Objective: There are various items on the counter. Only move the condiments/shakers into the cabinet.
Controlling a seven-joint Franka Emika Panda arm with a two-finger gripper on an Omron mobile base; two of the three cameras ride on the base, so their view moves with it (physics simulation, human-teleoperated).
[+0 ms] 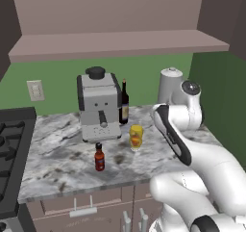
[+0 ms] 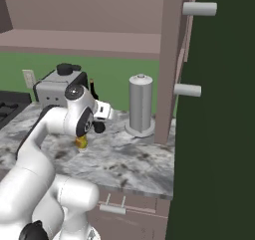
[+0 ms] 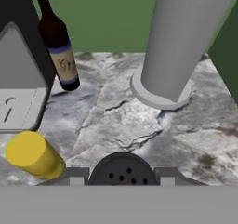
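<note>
The black shaker [image 3: 122,171], its round top pierced with holes, sits between my gripper [image 3: 122,180] fingers, which are shut on it low over the marbled counter [image 1: 57,154]. The yellow container [image 1: 136,137] [image 3: 35,154] stands just to its left, in front of the coffee machine. The red sauce bottle [image 1: 99,157] with a black cap stands nearer the counter's front edge. Above, the mauve-brown cabinet [image 1: 120,43] shows its flat shelf board [image 2: 74,41]. In the left base view my own arm hides the gripper.
The silver-grey coffee machine [image 1: 98,103] and the dark wine bottle [image 1: 124,103] [image 3: 60,51] stand at the back. The pale grey canister [image 2: 140,104] [image 3: 181,42] rises straight ahead of the hand. A black stove [image 1: 9,144] lies left; a dark green panel [image 2: 214,134] walls the right.
</note>
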